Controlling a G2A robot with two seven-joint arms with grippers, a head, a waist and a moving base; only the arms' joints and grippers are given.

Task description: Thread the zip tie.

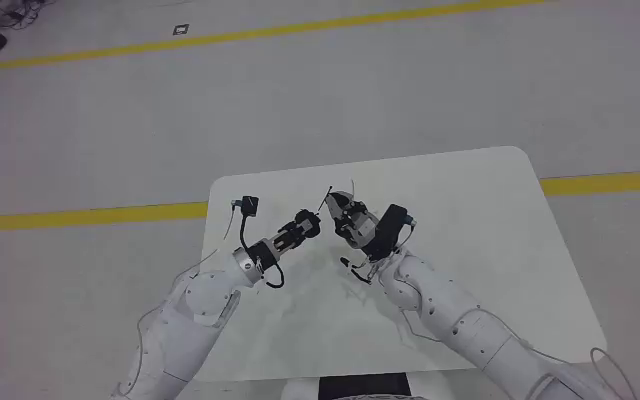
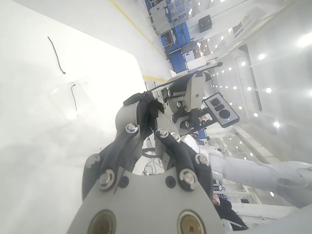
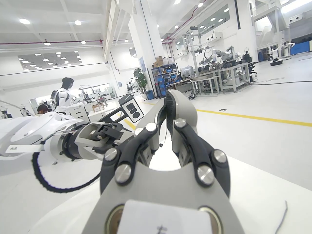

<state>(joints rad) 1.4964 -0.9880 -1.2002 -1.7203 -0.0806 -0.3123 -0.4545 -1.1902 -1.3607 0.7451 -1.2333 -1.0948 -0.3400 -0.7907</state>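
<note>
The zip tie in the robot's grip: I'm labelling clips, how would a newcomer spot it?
On the white table, look above the middle. The zip tie is the thin black strip pinched in the right gripper; unlike the loose ties lying flat on the table, it is held aloft.

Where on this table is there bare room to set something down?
Bare: the table right of the right pincer, apart from two loose zip ties; also the near strip between the arms. Crowded where it meets the left pincer.
</note>
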